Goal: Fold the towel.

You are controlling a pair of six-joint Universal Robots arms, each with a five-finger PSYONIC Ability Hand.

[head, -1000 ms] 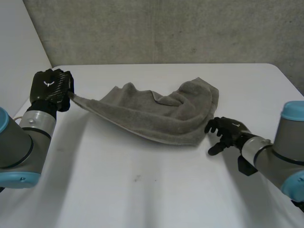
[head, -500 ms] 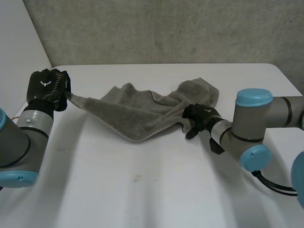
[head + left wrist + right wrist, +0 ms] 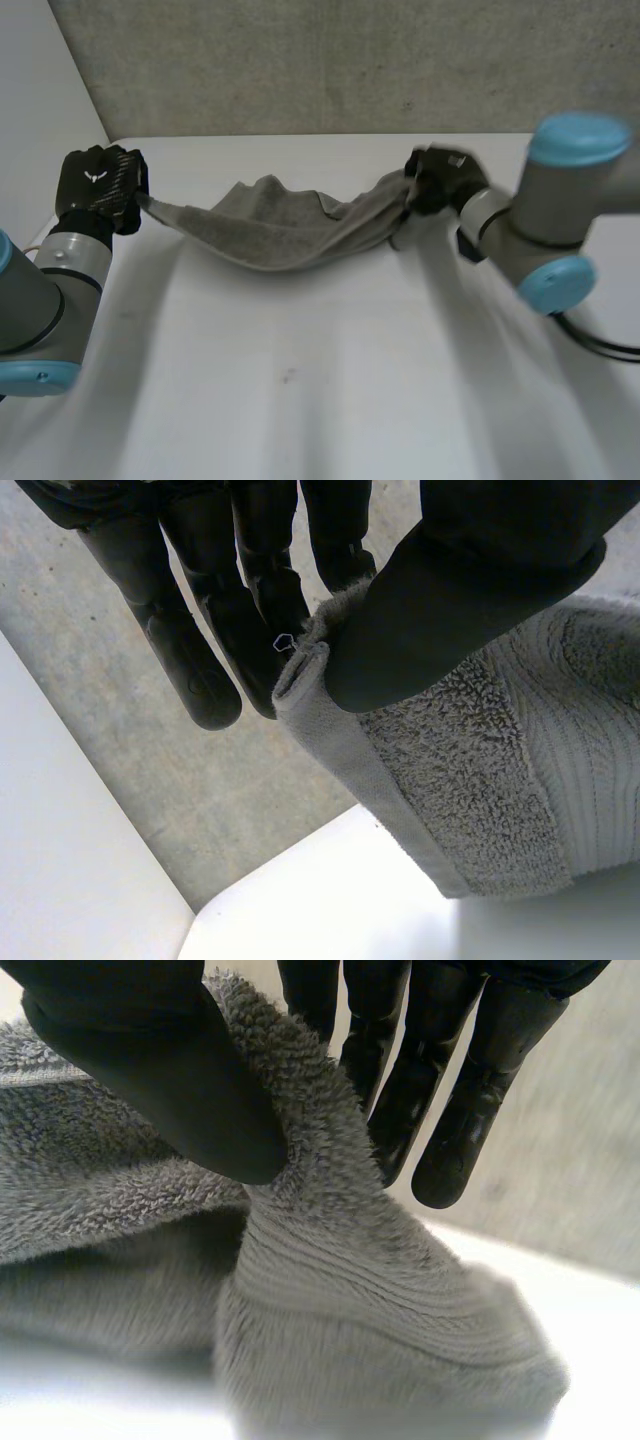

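A grey towel (image 3: 280, 228) hangs slack between my two hands above the white table (image 3: 320, 380), its middle sagging low. My left hand (image 3: 98, 188) holds the towel's left corner, lifted off the table. In the left wrist view the thumb (image 3: 470, 590) presses the towel's hemmed corner (image 3: 330, 695) against the fingers (image 3: 250, 590). My right hand (image 3: 437, 180) grips the towel's right end, also raised. In the right wrist view its thumb (image 3: 150, 1070) pinches a fold of towel (image 3: 320, 1260) against the fingers (image 3: 420, 1070).
A grey concrete wall (image 3: 340, 60) runs behind the table's far edge. White tabletop lies in front of the towel. My right arm's blue-capped elbow (image 3: 555, 230) stands over the table's right side.
My right hand went from the table beside the towel to its right end, pinched it and lifted it up and back. The towel now hangs slack between both hands. The left hand stayed put.
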